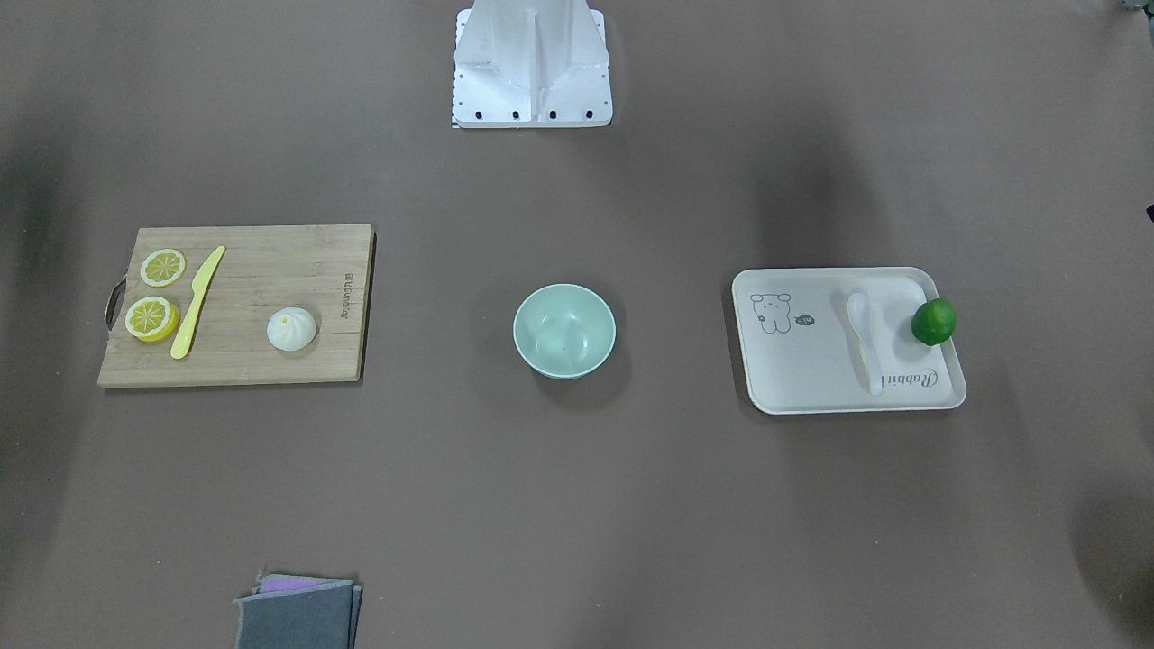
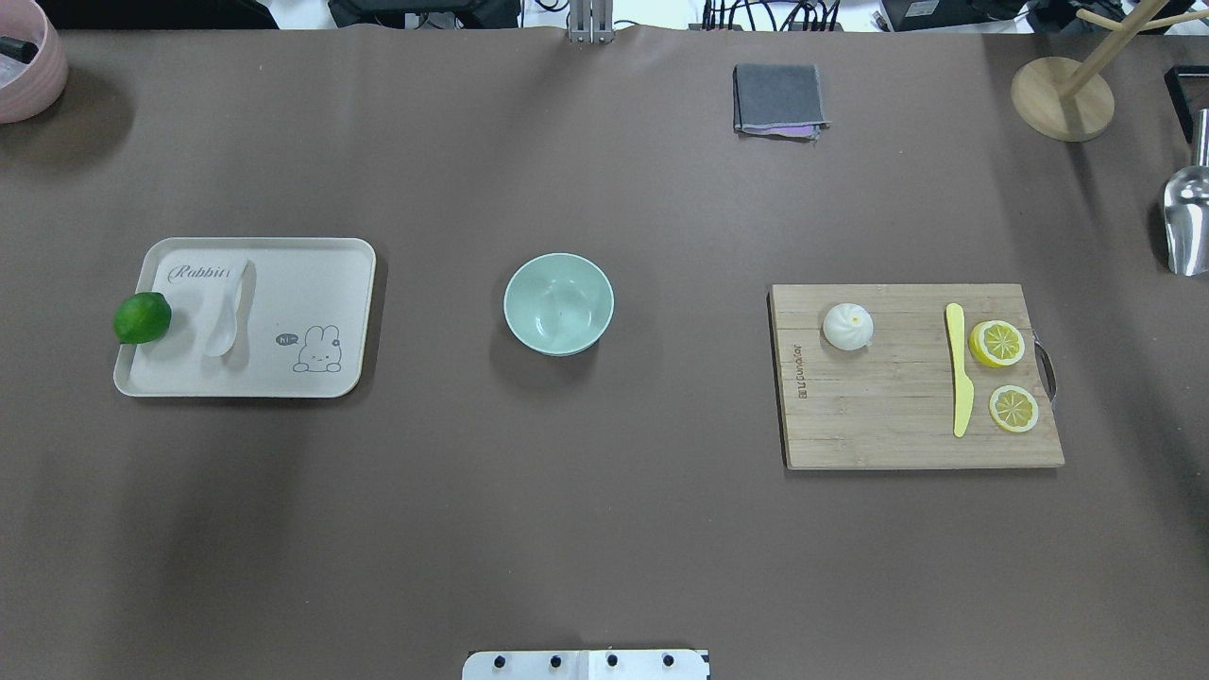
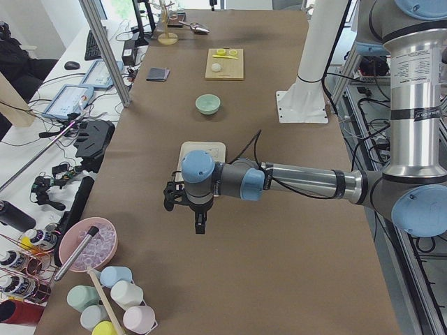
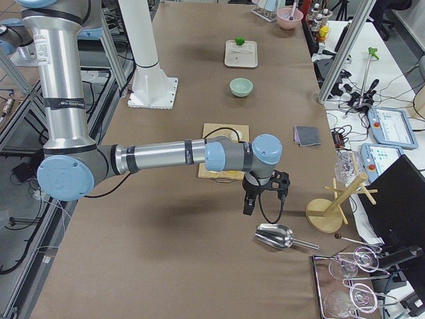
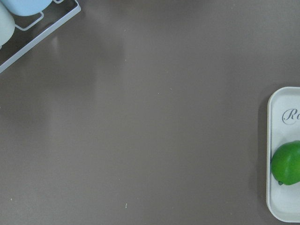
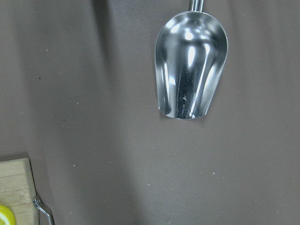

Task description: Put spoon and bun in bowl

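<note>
The white spoon (image 2: 229, 310) lies on the white tray (image 2: 321, 274) at the table's left. The white bun (image 2: 847, 326) sits on the wooden cutting board (image 2: 888, 416) at the right. The mint-green bowl (image 2: 558, 303) stands empty between them at the table's middle. Neither gripper shows in the overhead or front views. My left gripper (image 3: 199, 225) hangs over bare table beyond the tray's outer end, and my right gripper (image 4: 248, 206) hangs beyond the board's outer end. I cannot tell whether either is open or shut.
A green lime (image 2: 143, 317) rests on the tray's left edge. A yellow knife (image 2: 960, 382) and two lemon slices (image 2: 997, 343) lie on the board. A metal scoop (image 2: 1187, 222), a wooden stand (image 2: 1063, 97), a grey cloth (image 2: 778, 98) and a pink bowl (image 2: 28, 61) sit around the edges.
</note>
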You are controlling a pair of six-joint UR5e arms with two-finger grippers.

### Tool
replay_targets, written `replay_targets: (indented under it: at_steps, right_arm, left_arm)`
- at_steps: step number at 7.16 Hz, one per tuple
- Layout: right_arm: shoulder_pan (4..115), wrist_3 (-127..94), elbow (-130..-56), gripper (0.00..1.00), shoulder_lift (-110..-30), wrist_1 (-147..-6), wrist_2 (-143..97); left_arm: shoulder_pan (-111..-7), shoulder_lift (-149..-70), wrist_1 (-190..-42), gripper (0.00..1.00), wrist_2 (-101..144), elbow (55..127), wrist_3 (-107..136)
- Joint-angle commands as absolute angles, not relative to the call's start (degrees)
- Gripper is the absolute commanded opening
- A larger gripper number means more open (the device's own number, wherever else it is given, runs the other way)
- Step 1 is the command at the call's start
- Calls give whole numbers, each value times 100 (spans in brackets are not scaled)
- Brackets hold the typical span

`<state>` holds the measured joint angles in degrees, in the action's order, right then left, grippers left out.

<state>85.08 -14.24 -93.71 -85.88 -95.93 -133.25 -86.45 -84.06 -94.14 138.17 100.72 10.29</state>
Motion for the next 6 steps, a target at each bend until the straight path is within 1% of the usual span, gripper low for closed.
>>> replay_targets:
  at_steps: [1, 6]
  right_arm:
    - [8517, -1424, -9369, 100, -8631, -9598, -13324]
    - [8525, -1424, -9387, 100, -8640, -9589, -13333]
  left_arm:
    - [-8657, -8411, -9422, 98, 13922, 10124, 1072]
    - [-8648, -8376, -9431, 98, 13922, 10055, 1081]
